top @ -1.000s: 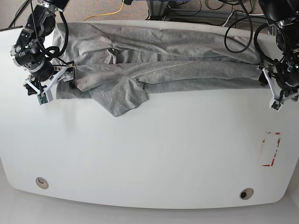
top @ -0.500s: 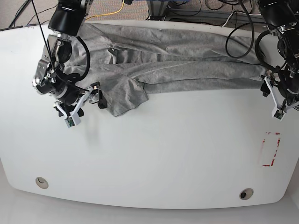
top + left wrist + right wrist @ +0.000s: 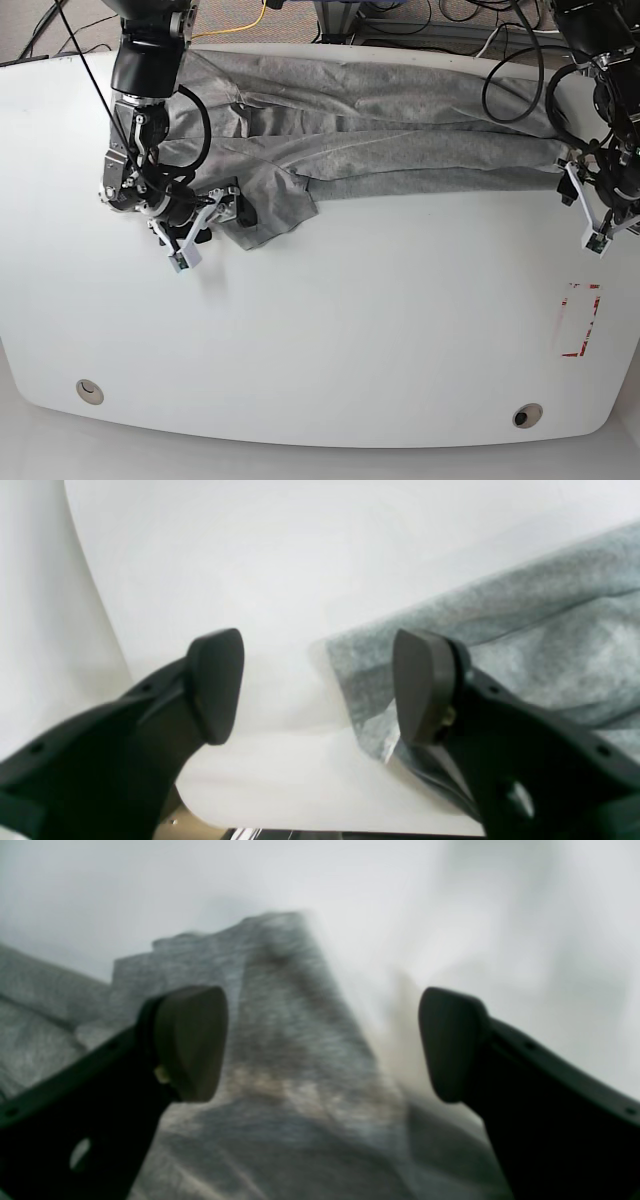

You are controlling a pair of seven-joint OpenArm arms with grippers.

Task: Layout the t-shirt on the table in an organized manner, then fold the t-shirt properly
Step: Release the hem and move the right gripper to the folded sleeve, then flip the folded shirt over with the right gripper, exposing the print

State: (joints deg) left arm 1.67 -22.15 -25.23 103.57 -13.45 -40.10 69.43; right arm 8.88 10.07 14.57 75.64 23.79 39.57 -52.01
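The light grey t-shirt (image 3: 380,135) lies stretched along the back of the white table (image 3: 350,330), bunched in long folds, with one sleeve flap pointing forward (image 3: 275,205). No lettering shows. My right gripper (image 3: 228,212) is open at the sleeve flap's left edge. In the right wrist view the open gripper (image 3: 320,1040) straddles the blurred grey cloth (image 3: 280,990). My left gripper (image 3: 580,210) is open at the shirt's right end. In the left wrist view the gripper (image 3: 320,685) is open and the shirt's corner (image 3: 500,630) lies by the right finger (image 3: 425,685).
A red tape rectangle (image 3: 580,320) marks the table at the right. Two round grommet holes (image 3: 90,391) (image 3: 527,414) sit near the front edge. Cables (image 3: 500,70) trail behind the table's back edge. The table's right edge runs close to my left gripper.
My right gripper has moved from the shirt's left end, rightward and forward, to the sleeve flap. The shirt's left edge is partly hidden behind my right arm. My left gripper has barely moved.
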